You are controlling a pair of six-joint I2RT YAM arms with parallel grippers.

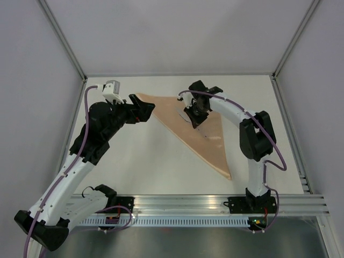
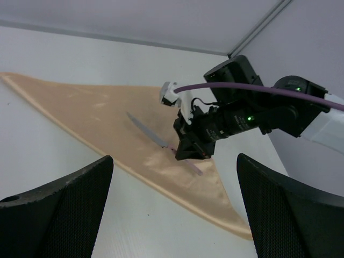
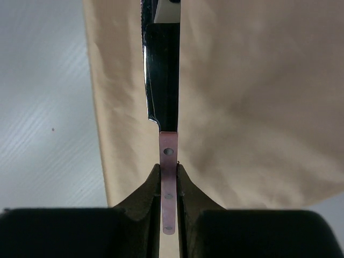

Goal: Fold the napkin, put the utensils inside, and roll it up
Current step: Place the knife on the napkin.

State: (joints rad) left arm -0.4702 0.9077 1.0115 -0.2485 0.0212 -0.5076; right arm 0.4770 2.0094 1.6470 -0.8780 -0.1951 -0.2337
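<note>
Napkin: Your peach napkin (image 1: 210, 146) lies flat on the table (image 1: 252, 105), folded into a triangle. One long tip points far left and one points near right.
Knife: The knife (image 3: 162, 80) is over the middle of the napkin. Its blade points to the far left. You cannot tell if it touches the cloth yet.
Right gripper: Your right gripper (image 3: 168, 173) is squeezed narrow on the knife's thin pink handle, so the knife stays straight and does not drop.
Left gripper: Your left gripper (image 1: 144, 110) is wide open and holds nothing. It waits high above the far left tip, not close to the cloth.
Next job: You likely lay the knife down on the cloth, then roll.
</note>
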